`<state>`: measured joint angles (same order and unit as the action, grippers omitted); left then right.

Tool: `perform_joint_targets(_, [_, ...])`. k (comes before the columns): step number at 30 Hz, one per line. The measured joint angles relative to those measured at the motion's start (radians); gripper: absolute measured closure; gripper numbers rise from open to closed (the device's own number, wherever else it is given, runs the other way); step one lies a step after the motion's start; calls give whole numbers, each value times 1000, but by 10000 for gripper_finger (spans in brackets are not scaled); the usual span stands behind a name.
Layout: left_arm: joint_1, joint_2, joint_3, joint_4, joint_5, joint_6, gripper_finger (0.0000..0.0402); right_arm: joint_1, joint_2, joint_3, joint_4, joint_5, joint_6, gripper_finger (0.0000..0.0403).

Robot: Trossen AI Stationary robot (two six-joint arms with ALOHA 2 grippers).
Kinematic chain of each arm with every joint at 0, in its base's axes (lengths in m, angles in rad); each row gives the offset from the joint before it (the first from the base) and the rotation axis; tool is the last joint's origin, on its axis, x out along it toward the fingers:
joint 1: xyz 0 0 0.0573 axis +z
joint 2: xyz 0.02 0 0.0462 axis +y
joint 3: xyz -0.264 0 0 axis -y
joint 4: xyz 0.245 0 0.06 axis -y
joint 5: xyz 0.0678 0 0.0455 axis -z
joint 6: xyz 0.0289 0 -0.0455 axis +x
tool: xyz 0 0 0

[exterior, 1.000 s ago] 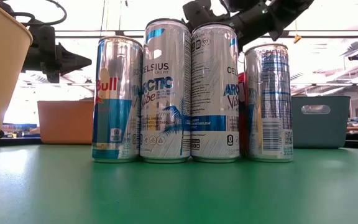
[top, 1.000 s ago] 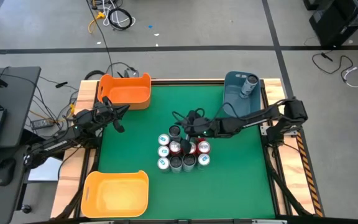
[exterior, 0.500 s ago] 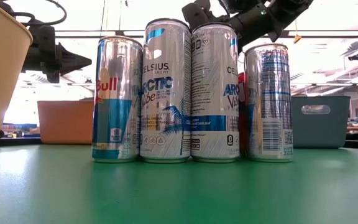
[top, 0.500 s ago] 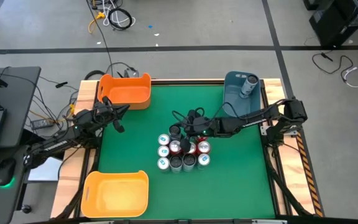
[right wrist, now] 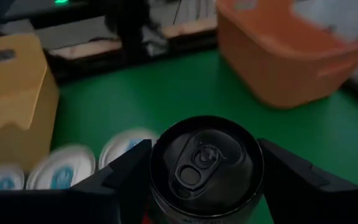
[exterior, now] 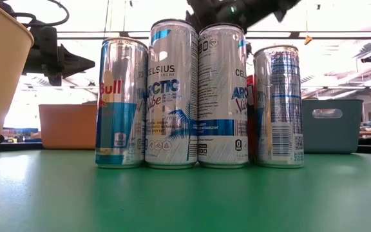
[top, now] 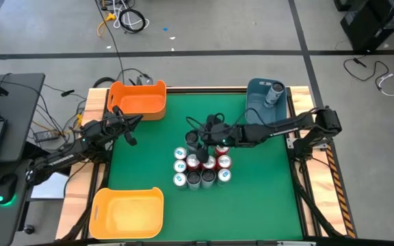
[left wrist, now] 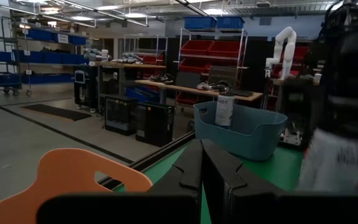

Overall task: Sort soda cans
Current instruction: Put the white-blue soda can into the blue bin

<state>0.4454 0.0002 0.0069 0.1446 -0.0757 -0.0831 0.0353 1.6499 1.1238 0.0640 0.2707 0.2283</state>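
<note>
One can (top: 277,89) stood in the blue bin (top: 255,109); the right gripper (top: 198,139) clasped a dark can (right wrist: 206,165) — the cluster (top: 200,169) remained; left gripper (left wrist: 201,177) closed.

Right arm stretched from the worktop's right edge toward centre, wrist roughly level. Right pincer (top: 195,139) with a finger on each side of a dark can (right wrist: 205,165), fingers (right wrist: 120,177) hugging its sides. Left arm folded near the left edge, reaching a short way in; left pincer (top: 133,134) held above the worktop, fingers (left wrist: 188,174) pressed together, holding nothing.
</note>
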Motion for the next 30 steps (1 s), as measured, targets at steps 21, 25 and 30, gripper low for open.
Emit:
perform_joint_targets(21, [0, 0, 0, 0, 0, 0, 391, -158, -430, 133, -768, 662, 184, 158])
perform_joint_targets(25, [0, 0, 0, 0, 0, 0, 391, -226, -499, -10, -707, 704, 254, 158])
perform_joint_targets(30, [0, 0, 0, 0, 0, 0, 391, -325, -557, -223, -512, 739, 296, 158])
